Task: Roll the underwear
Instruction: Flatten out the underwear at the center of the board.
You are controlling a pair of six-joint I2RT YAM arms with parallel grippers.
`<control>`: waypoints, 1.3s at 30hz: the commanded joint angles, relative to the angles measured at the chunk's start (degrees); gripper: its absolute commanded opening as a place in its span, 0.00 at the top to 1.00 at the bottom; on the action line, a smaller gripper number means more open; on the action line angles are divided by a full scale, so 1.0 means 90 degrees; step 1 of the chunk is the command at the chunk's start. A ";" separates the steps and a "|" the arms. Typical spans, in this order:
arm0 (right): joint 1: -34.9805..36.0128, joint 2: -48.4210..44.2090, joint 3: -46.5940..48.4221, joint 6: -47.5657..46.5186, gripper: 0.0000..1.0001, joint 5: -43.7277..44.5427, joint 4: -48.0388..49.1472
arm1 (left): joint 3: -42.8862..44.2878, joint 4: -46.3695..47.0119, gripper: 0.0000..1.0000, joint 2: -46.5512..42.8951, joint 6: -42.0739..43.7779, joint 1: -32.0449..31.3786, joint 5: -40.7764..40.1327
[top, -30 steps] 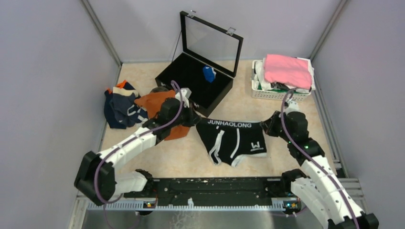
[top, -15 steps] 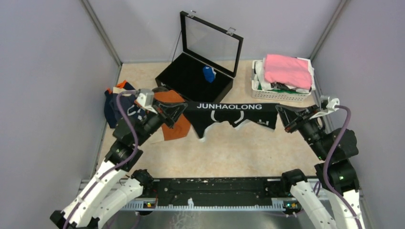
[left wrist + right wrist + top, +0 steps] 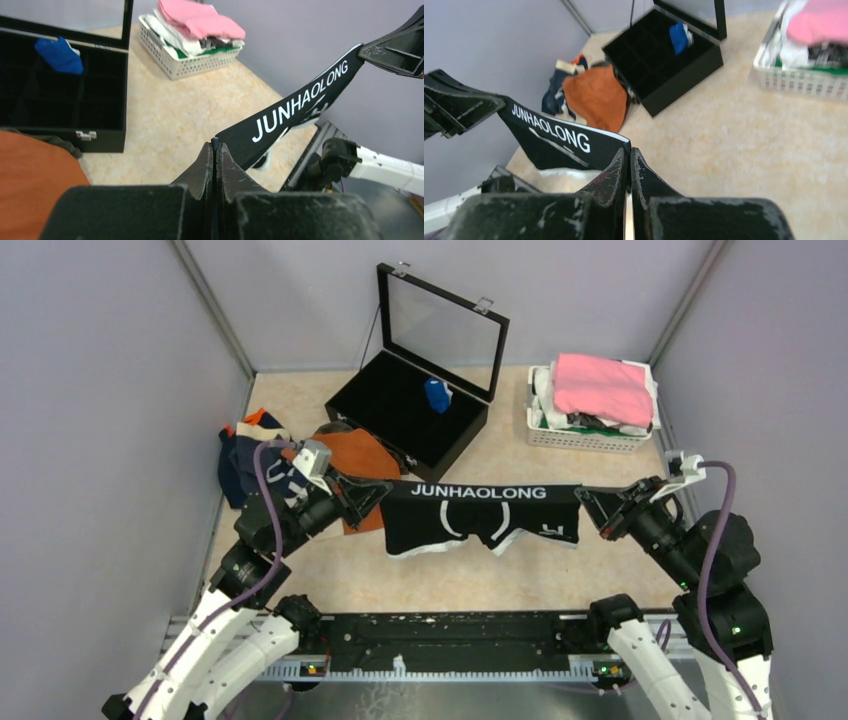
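Black briefs (image 3: 483, 515) are hanging stretched above the surface (image 3: 520, 575), the left tool (image 3: 383, 491) and right tool (image 3: 587, 500) each pinching one end of the lettered waistband, jaws pressed tight on the fabric. Rolling isn't looking started on this pair, though one blue piece (image 3: 437, 394) is sitting in the black box (image 3: 400, 412) and a heap of other pairs (image 3: 260, 465) is waiting at the left. Wrist views are showing each pinch up close; the overhead and right wrist views are showing the legs dangling free.

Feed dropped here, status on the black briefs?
Both shut: left gripper, right gripper, on black briefs waistband ends. Briefs stretched in air between them. Orange pair beside left gripper.
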 commanded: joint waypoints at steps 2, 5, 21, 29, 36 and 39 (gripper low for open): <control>-0.0020 -0.0202 0.0309 0.0524 1.00 0.0092 -0.1648 | -0.0035 -0.0815 1.00 -0.0308 -0.0011 0.0033 0.0469; -0.0024 -0.0244 0.0713 0.0570 1.00 -0.0010 -0.2322 | 0.0174 -0.1343 1.00 -0.0480 0.0039 0.0031 0.0621; -0.0025 0.0309 -0.3627 0.2272 1.00 0.1432 0.0991 | -0.2388 0.3219 1.00 0.2405 -0.0673 0.0029 -0.0645; -0.0020 0.2402 -0.3855 0.1816 1.00 0.2273 0.2867 | -0.1129 0.4442 1.00 0.5900 -0.0353 0.0015 -0.0634; -0.0020 0.2822 -0.3903 0.1592 0.99 0.2892 0.3156 | -0.0600 0.4408 0.64 0.6301 -0.0023 0.0013 -0.1223; -0.0020 0.2951 -0.3849 0.1519 0.96 0.2983 0.3172 | -0.0373 0.4217 0.54 0.6376 0.0057 0.0020 -0.1257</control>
